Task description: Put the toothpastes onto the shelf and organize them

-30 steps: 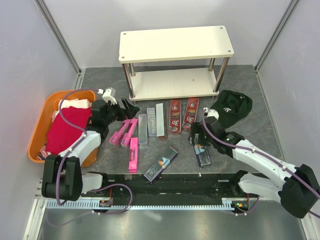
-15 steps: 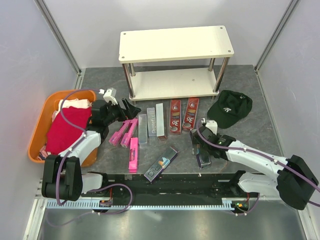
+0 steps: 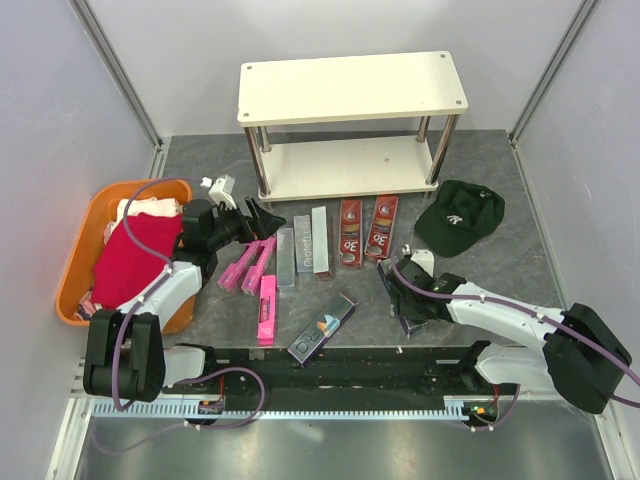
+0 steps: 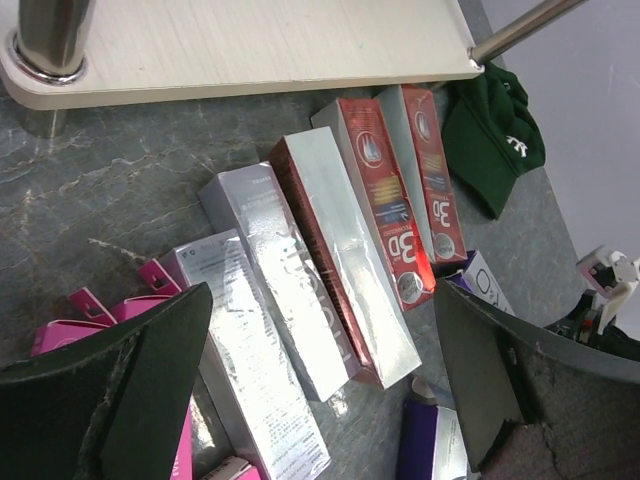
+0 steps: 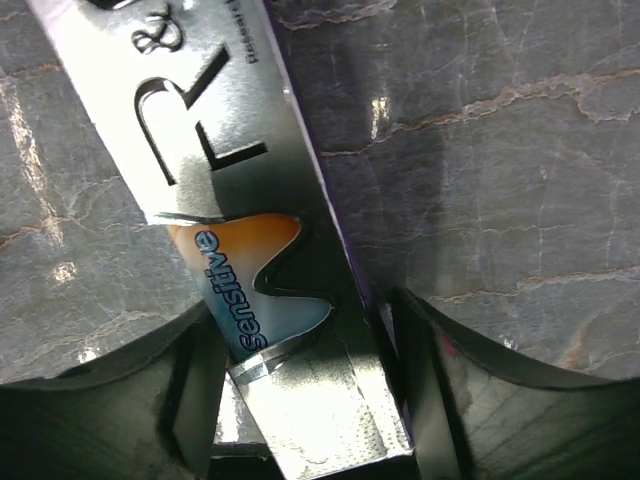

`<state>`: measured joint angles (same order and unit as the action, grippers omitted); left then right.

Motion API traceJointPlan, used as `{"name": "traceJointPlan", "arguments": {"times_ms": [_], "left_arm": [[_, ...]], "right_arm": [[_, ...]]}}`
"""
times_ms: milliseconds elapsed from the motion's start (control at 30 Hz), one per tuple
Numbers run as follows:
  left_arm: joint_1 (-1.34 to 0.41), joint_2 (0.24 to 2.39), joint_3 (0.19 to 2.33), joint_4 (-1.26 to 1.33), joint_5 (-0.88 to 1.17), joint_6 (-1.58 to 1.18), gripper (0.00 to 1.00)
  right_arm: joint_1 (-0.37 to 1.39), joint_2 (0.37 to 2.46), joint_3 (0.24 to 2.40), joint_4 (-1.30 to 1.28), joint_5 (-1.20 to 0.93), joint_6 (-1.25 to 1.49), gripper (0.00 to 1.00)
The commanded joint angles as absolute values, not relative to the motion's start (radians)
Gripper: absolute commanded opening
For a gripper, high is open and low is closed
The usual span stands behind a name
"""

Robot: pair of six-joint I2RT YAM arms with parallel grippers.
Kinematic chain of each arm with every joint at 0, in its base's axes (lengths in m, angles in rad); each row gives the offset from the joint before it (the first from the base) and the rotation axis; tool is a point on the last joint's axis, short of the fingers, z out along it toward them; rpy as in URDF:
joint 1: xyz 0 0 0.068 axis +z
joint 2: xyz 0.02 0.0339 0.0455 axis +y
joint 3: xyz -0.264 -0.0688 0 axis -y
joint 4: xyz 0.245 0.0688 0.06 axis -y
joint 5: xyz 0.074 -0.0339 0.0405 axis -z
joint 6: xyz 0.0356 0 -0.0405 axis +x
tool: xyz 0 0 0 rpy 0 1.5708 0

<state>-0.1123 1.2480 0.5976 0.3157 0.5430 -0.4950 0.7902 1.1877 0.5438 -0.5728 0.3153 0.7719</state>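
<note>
**Right claw** (image 5: 300,310): its two fingers (image 5: 120,400) stand on either side of a navy-and-white box (image 5: 200,130) marked "sensitive", close against its long edges. Whether they already press on it cannot be told. The box lies flat on the table (image 5: 520,150), in front of the right half of the shelf (image 3: 350,90), well out from it and with its far end nearly touching a red box.

**Handling (judged):** a light cardboard carton, stiff along its length but thin-walled, so a hard squeeze would likely dent it. The glossy print looks slippery. The best hold is across the narrow width near mid-length, so that neither end droops on lifting; a hold near one end risks the box swinging.

**Left claw** (image 4: 322,300): wide apart, holding nothing, hovering in front of the shelf's left half above the silver boxes (image 4: 270,260). The red boxes (image 4: 385,200) lie beside these, before the shelf's middle, and the pink boxes (image 3: 255,265) lie toward its left end. A second navy box (image 3: 322,327) lies farther out from the shelf.

No box stands on the shelf yet. Off its right end lies a dark cap (image 3: 458,217). Off its left end sits an orange basket (image 3: 75,295) holding a red cloth (image 3: 135,250).
</note>
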Motion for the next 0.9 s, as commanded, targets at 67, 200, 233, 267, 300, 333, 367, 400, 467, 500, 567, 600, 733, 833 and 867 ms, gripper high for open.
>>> {"name": "traceJointPlan", "arguments": {"times_ms": [67, 200, 233, 267, 300, 333, 367, 400, 467, 500, 567, 600, 733, 833, 867], "left_arm": [[-0.107, 1.256, 0.612, 0.435, 0.669, -0.555, 1.00], [-0.109, 1.276, 0.586, 0.546, 0.724, -0.623, 1.00], [-0.107, 1.284, 0.587, 0.561, 0.745, -0.630, 1.00], [-0.109, 1.292, 0.591, 0.569, 0.755, -0.638, 1.00], [-0.110, 1.298, 0.594, 0.575, 0.764, -0.653, 1.00], [-0.113, 1.308, 0.594, 0.584, 0.773, -0.661, 1.00], [-0.118, 1.312, 0.594, 0.600, 0.778, -0.667, 1.00], [-0.121, 1.316, 0.595, 0.604, 0.779, -0.676, 1.00], [-0.138, 1.325, 0.598, 0.610, 0.781, -0.681, 1.00], [-0.146, 1.328, 0.604, 0.611, 0.782, -0.689, 1.00], [-0.175, 1.333, 0.614, 0.611, 0.779, -0.690, 1.00], [-0.187, 1.336, 0.621, 0.611, 0.773, -0.692, 1.00], [-0.258, 1.359, 0.653, 0.611, 0.755, -0.696, 1.00], [-0.337, 1.400, 0.692, 0.609, 0.744, -0.698, 1.00], [-0.351, 1.426, 0.713, 0.609, 0.741, -0.703, 1.00]], "right_arm": [[0.796, 1.190, 0.517, -0.522, 0.264, 0.776, 0.59], [0.796, 1.174, 0.543, -0.520, 0.271, 0.758, 0.52], [0.796, 1.167, 0.549, -0.522, 0.273, 0.753, 0.51], [0.796, 1.160, 0.555, -0.523, 0.281, 0.747, 0.48], [0.796, 1.143, 0.570, -0.523, 0.285, 0.738, 0.47], [0.798, 1.137, 0.578, -0.525, 0.291, 0.732, 0.45], [0.796, 1.129, 0.587, -0.528, 0.305, 0.724, 0.43], [0.796, 1.117, 0.607, -0.531, 0.311, 0.710, 0.42], [0.796, 1.106, 0.627, -0.538, 0.319, 0.693, 0.37], [0.796, 1.097, 0.647, -0.541, 0.328, 0.689, 0.35], [0.796, 1.083, 0.669, -0.554, 0.331, 0.670, 0.32], [0.796, 1.068, 0.684, -0.557, 0.334, 0.667, 0.31], [0.796, 1.032, 0.729, -0.571, 0.334, 0.650, 0.29], [0.796, 1.019, 0.767, -0.569, 0.347, 0.635, 0.28], [0.796, 1.019, 0.790, -0.568, 0.348, 0.629, 0.28]]}}
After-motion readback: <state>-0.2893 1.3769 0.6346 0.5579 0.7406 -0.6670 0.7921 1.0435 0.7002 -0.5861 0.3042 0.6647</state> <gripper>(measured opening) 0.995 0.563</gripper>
